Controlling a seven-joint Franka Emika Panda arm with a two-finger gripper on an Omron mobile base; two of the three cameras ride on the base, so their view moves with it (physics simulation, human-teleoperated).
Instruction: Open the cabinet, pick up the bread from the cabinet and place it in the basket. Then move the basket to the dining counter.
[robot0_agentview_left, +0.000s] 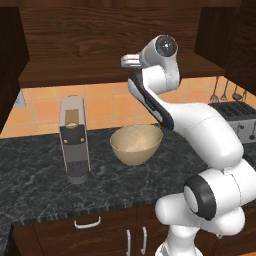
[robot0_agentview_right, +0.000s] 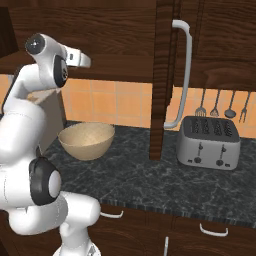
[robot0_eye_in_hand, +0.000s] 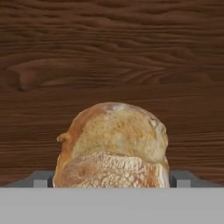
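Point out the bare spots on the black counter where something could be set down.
Free: the counter between the basket and the toaster, though the open cabinet door hangs over it; also the front strip ahead of the coffee machine and basket. Crowded: between coffee machine and basket.

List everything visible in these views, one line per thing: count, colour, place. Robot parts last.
cabinet: one, dark brown wood, on the wall above the counter; its right door stands swung open, long silver bar handle facing out.
bread: one, tan-brown roll, inside the cabinet against its wood back, right in front of the hand camera.
basket: one, tan-beige, bowl-shaped, on the black counter below the cabinet.
coffee machine: one, silver and dark, on the counter left of the basket.
toaster: one, silver, four slots, on the counter at the right.
utensils: several, dark, hanging on the orange tile wall above the toaster.
counter: one, black speckled.
gripper: one, jaws open, a grey tip on either side of the bread.
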